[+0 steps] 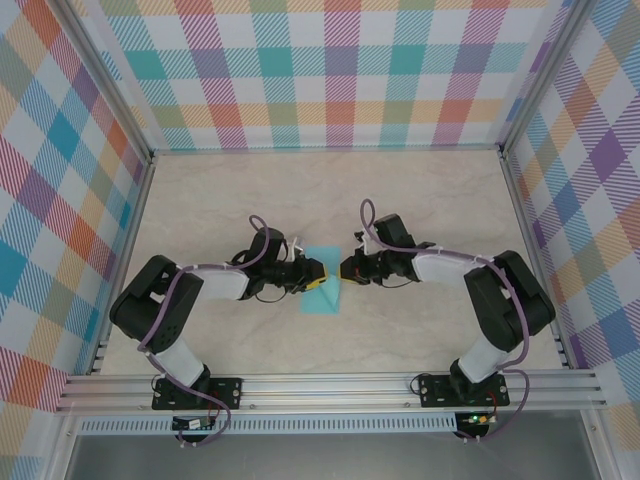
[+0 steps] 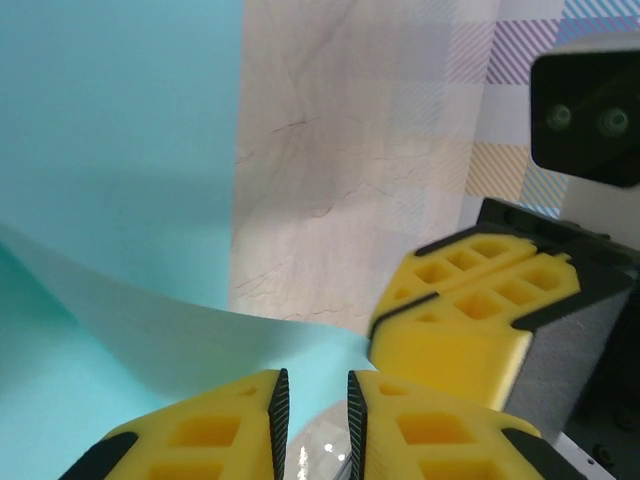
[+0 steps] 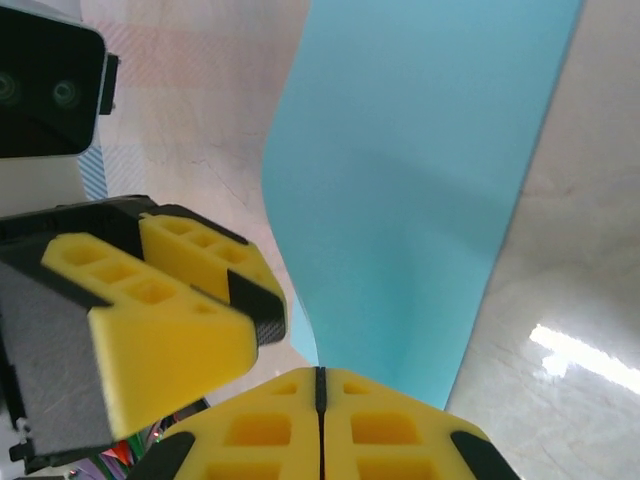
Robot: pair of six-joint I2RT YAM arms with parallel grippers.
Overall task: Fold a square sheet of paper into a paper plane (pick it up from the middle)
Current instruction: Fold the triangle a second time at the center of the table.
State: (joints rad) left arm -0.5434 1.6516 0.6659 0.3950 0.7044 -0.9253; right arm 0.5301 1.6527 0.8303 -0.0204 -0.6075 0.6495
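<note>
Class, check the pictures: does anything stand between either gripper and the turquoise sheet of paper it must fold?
Nothing visible does. The left gripper and the right gripper both have their fingers right at the square sheet of paper, from opposite sides, the right one shut on its edge.

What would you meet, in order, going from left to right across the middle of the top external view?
Left plaid wall → left arm → turquoise sheet of paper → right arm → right plaid wall.
</note>
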